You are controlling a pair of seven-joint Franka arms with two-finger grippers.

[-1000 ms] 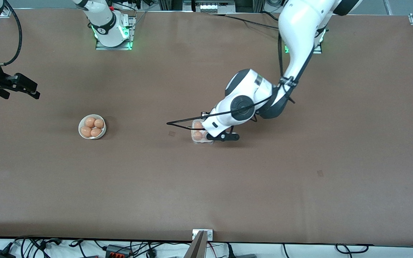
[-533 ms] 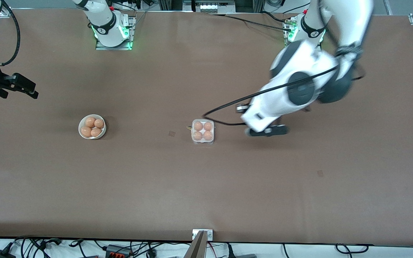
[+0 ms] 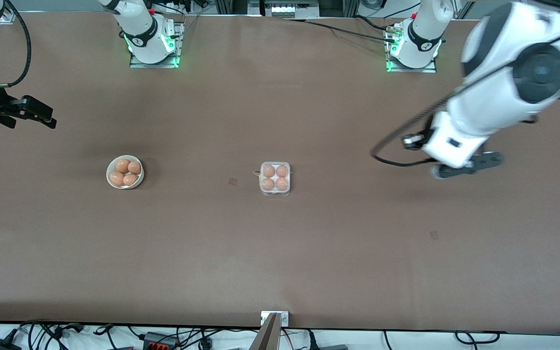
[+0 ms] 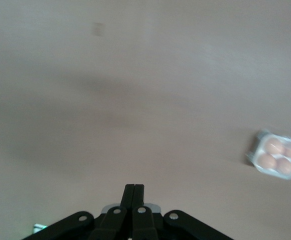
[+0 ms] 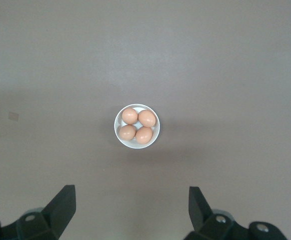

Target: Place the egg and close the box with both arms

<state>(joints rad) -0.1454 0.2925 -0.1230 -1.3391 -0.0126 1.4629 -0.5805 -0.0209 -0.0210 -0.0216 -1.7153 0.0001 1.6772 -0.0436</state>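
Left arm's black two-finger gripper (image 3: 469, 163), jaws pressed together and empty, withdrawn from box toward frame's right edge. Small square clear-plastic egg box (image 3: 274, 178) at centre of brown worktop (image 3: 280, 253): four orange-brown eggs (image 3: 269, 171) seated, lid apparently down. Right gripper (image 3: 32, 113) waits at upper left, jaws spread, empty. Round white bowl (image 3: 125, 171) holds four spare eggs. Task judged essentially complete.

No words, numbers or signs can be read anywhere in these pictures. The round marks on the two arm bases are too small to make out.
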